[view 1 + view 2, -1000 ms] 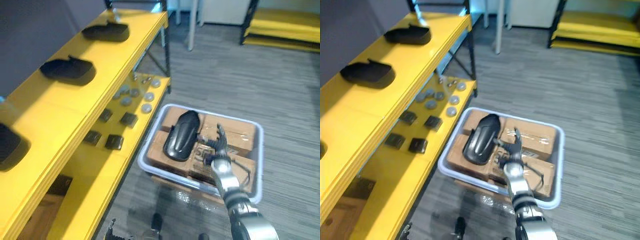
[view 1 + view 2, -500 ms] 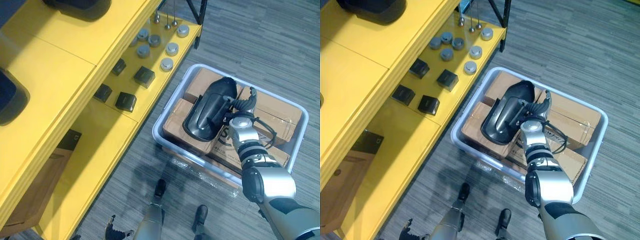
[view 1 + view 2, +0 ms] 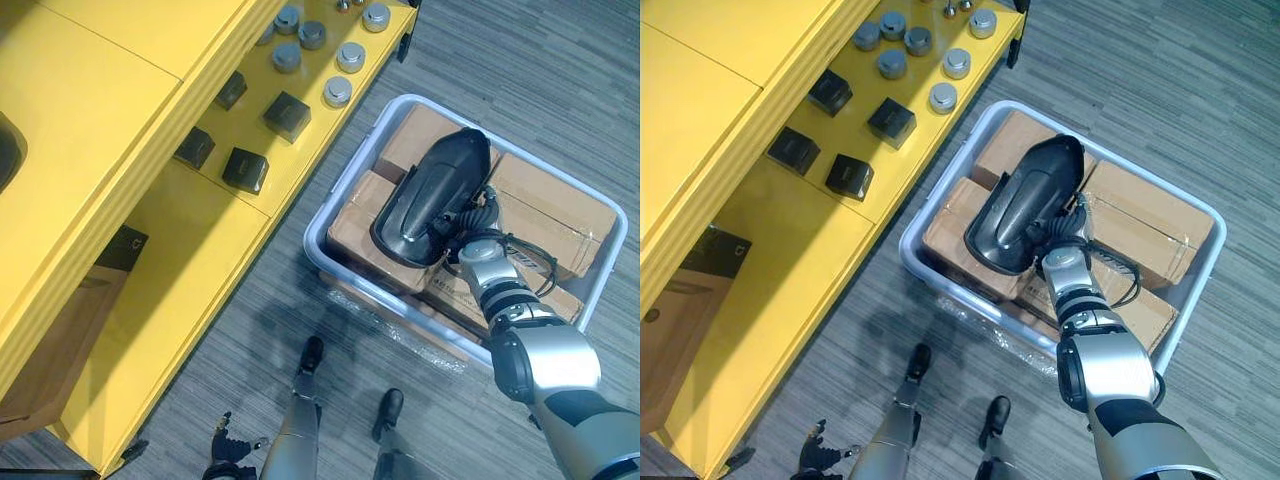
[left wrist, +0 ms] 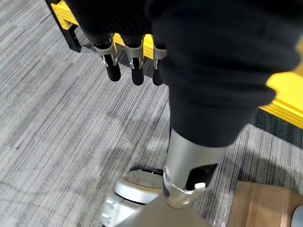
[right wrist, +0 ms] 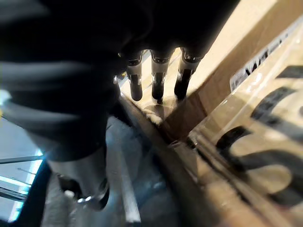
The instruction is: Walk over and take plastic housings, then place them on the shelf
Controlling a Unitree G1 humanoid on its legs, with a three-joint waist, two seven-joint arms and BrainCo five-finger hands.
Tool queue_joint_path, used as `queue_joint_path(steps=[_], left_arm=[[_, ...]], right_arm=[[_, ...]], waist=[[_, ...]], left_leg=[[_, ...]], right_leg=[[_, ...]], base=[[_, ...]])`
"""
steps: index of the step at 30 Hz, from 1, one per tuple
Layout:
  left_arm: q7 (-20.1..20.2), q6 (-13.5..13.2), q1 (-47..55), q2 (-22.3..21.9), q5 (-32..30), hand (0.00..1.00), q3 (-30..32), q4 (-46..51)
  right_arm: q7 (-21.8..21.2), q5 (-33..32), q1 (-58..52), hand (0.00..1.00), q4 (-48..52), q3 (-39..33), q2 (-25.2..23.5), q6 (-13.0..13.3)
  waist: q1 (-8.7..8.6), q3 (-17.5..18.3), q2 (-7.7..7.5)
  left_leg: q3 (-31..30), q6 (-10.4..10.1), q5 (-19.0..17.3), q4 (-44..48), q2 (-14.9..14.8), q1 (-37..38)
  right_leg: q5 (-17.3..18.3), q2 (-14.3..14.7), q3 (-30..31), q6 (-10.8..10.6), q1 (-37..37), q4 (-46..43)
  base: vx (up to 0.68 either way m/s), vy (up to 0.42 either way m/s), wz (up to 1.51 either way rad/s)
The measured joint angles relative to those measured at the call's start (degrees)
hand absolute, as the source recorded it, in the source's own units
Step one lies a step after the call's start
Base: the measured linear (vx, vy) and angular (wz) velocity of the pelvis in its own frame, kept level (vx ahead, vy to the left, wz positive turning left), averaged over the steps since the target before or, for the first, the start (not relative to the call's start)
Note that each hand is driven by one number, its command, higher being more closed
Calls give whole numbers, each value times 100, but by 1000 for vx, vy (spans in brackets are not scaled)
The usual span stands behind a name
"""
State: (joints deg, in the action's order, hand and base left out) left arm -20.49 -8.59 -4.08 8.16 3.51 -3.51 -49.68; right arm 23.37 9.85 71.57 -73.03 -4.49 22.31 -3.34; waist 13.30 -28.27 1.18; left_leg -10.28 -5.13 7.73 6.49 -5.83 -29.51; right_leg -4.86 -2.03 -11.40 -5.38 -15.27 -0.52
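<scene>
A glossy black plastic housing (image 3: 430,200) lies across the cardboard boxes (image 3: 545,205) in a grey bin (image 3: 312,240) on the floor. My right hand (image 3: 468,240) is at the housing's near right edge. Its straight fingers (image 5: 158,78) are slipped into the gap between the housing (image 5: 142,179) and a cardboard box (image 5: 246,94), curling round nothing. My left hand (image 4: 132,66) hangs low by my side, its fingers relaxed above the grey carpet, close to the yellow shelf's foot.
The yellow shelf (image 3: 100,120) runs along the left, and the bin stands against its corner. Its lower board carries small black blocks (image 3: 245,170) and several metal discs (image 3: 338,90). The edge of another dark housing (image 3: 5,150) lies on the upper board.
The camera has tilted further down onto the bin. My right hand has reached further in, from spread fingers beside the housing to fingers tucked under its edge. The housing has not moved.
</scene>
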Motion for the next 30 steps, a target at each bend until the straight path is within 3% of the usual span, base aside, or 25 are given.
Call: queue_joint_path(steps=[8,13,15,19,22,28,30], left_arm=[[64,86,28,-9,84,0,-24,380],[79,71,435,-98,82,0,-363,2264],[126,0,634,-161,80,0,-582,3281],[312,-148,739,-150,173,0,-653,4444],[487,-200,671,-16,534,0,-651,5424],[603,-283,-583,354,1251,0,-730,5438],[688,-312,-1578,527,2065,0,-1036,4762]], right_arm=[[-292,26,12,100,-263,-502,198,-113],[-343,312,-183,100,-469,-426,589,-334],[-338,410,-206,100,-403,-186,753,-346],[-283,670,-239,100,97,352,918,-319],[-169,1153,-483,100,1012,714,926,-266],[-101,1820,-658,100,2176,1400,929,-127],[-103,2054,-765,100,2557,1636,917,-87]], waist=[[13,-2,-5],[-19,-4,-4],[-135,-4,-4],[-296,-4,-4],[-375,1,3],[-631,68,-2],[-692,109,-6]], left_leg=[[-93,-31,392,-509,-36,132],[-104,30,517,-713,105,387],[-95,58,615,-882,142,470],[13,96,675,-983,165,646],[151,97,673,-1046,143,943],[274,90,678,-1135,93,1104],[317,78,688,-1137,77,1149]], right_leg=[[28,32,-35,21,-64,32],[163,-115,-125,51,138,25],[183,-169,-172,44,151,18],[182,-226,-139,44,237,19],[182,-231,-21,45,434,23],[181,-210,16,48,500,23],[176,-200,56,55,528,24]], base=[[27,-42,4],[53,-18,13],[37,-8,6],[55,-24,-7],[101,-70,-18],[39,-41,-9],[23,-32,-8]])
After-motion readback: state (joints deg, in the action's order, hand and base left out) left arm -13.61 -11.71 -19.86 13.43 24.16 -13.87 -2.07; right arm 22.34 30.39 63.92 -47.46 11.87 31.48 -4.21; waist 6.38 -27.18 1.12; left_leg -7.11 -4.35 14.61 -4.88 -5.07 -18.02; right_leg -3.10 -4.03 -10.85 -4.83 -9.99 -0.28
